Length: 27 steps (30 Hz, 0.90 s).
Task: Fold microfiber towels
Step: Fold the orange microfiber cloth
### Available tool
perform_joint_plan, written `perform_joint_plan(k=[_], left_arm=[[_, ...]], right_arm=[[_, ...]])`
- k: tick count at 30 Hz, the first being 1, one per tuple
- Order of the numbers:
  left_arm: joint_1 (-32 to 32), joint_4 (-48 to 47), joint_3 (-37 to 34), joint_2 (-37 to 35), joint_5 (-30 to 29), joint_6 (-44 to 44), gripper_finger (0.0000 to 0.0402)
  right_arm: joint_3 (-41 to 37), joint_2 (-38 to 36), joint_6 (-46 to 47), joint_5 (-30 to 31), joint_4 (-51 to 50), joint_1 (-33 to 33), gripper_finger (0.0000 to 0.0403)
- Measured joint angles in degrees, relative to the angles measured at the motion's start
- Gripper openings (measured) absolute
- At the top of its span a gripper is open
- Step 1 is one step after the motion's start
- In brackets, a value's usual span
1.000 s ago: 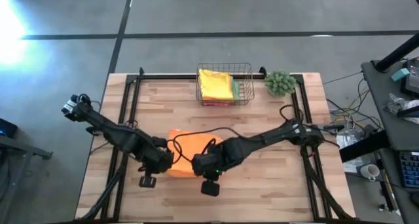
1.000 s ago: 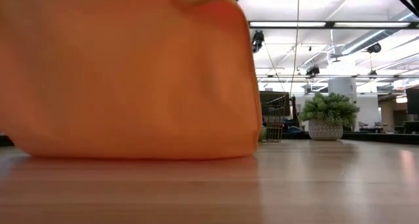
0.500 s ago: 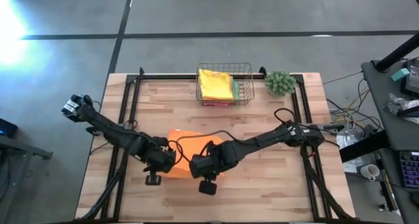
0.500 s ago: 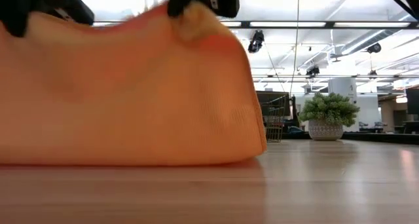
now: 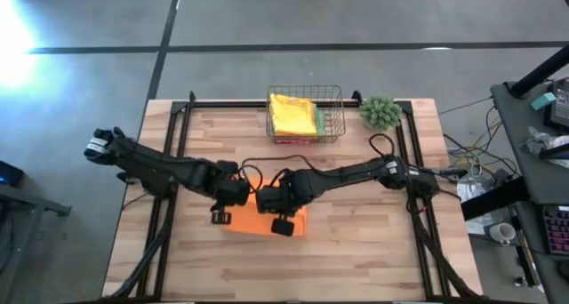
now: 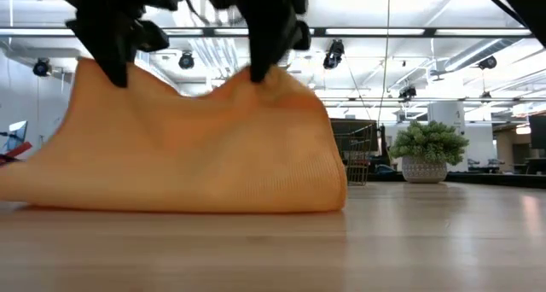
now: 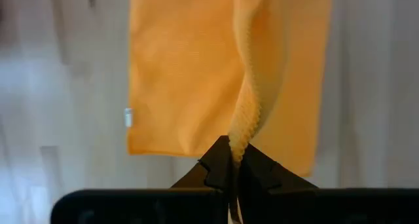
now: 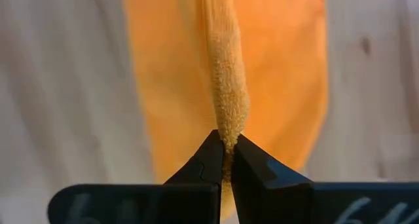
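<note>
An orange microfiber towel (image 5: 263, 222) lies at the middle of the table, its lower part on the wood and its upper edge raised. My left gripper (image 5: 233, 196) and my right gripper (image 5: 272, 203) stand side by side over it, both shut on that upper edge. In the low view the towel (image 6: 188, 155) rises from the table to two peaks, one under my left gripper (image 6: 115, 74) and one under my right gripper (image 6: 258, 74), and sags between them. More towels, a yellow one (image 5: 292, 115) on top, lie in the wire basket. My left gripper pinches a ridge of the towel's raised edge (image 7: 239, 133) between its two fingers, which point steeply down from above. The cloth hangs slack below them and its lower part (image 7: 177, 80) lies flat on the table. I cannot tell whether it holds one layer or several. My right gripper pinches the same raised edge farther right (image 8: 225, 133), at a narrow bunched ridge, also from above with the fingers pointing down. The towel falls away below it onto the table (image 8: 281, 67).
A wire basket (image 5: 331, 117) stands at the far middle of the table, with a small green plant (image 5: 380, 112) to its right. Black rails run along the table's left, right and far sides. Bare wood lies near the front edge.
Both grippers have moved toward the table's far edge and down, staying shut on the towel's upper edge. The towel's top has sunk and been carried away from the near edge, while its lower part has stayed on the table.
</note>
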Motion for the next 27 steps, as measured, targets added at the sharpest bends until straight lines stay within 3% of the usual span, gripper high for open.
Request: perform_joint_plan(k=[10, 18, 27], left_arm=[[7.52, 4.15, -6.16, 0.02, 0.12, 6.77, 0.0000], [10.43, 8.03, -8.00, 0.02, -0.61, 9.87, 0.0000], [10.50, 7.83, -7.78, 0.02, -0.70, 11.17, 0.0006]], right_arm=[[-6.70, 0.06, -4.72, -0.52, -0.76, -4.50, 0.0009], [-7.37, 0.09, -5.85, -0.89, -0.32, -6.90, 0.0012], [-7.37, 0.09, -6.48, -1.62, -0.25, -7.70, 0.0102]])
